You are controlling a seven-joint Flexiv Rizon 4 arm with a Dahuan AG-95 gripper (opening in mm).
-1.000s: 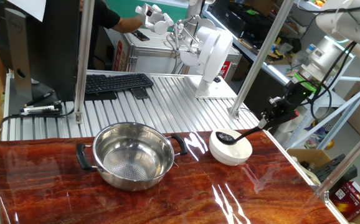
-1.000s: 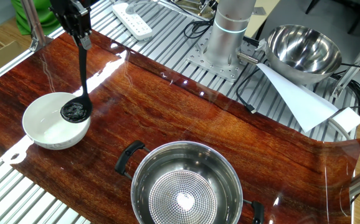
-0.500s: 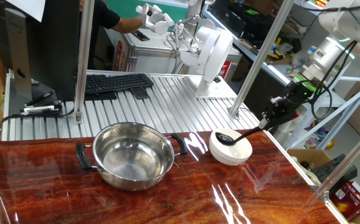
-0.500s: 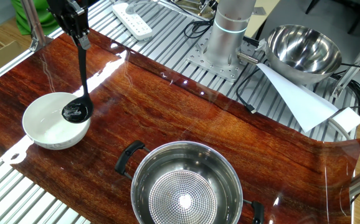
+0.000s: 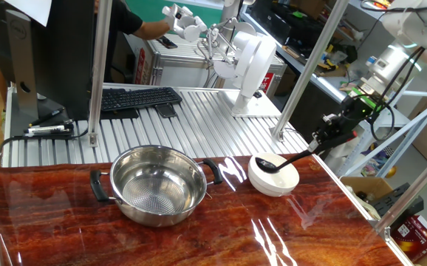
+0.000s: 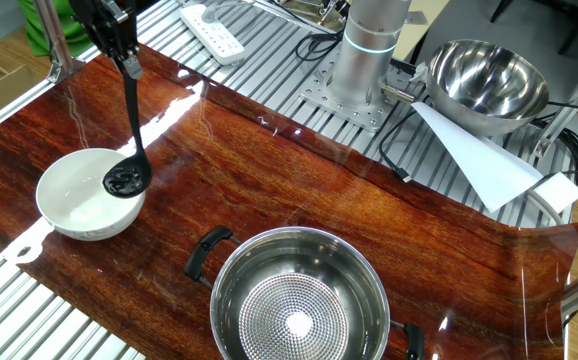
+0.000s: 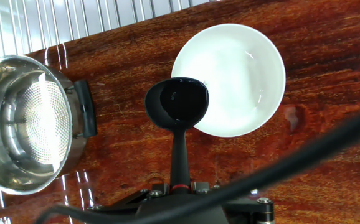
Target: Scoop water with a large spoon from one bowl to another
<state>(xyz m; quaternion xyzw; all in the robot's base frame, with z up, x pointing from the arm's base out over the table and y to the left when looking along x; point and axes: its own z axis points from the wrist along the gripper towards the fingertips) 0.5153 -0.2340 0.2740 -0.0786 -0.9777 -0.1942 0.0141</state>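
Observation:
My gripper [image 5: 323, 139] is shut on the end of the black ladle's handle [image 7: 179, 155], also seen in the other fixed view [image 6: 121, 52]. The ladle's cup [image 7: 177, 104] hangs over the rim of the plain white bowl [image 7: 242, 74], with a wet sheen inside. In the fixed views the cup [image 5: 266, 165] [image 6: 126, 181] sits just above the white bowl [image 5: 276, 179] [image 6: 74, 195] at its edge. The steel two-handled pot [image 5: 158, 185] [image 6: 299, 300] [image 7: 21, 121] stands apart from the bowl on the wooden top, its dotted bottom showing.
A second steel bowl [image 6: 487, 75] and white paper [image 6: 479, 160] lie by the arm's base [image 6: 369, 45]. A keyboard [image 5: 136, 98] and a white stand [image 5: 250, 66] sit on the ribbed metal surface behind. Vertical posts [image 5: 99, 74] [image 5: 298, 81] rise at the table's back.
The ladle's cup has hardly moved at the bowl's edge, and the gripper is still. The pot and the bowl have not moved.

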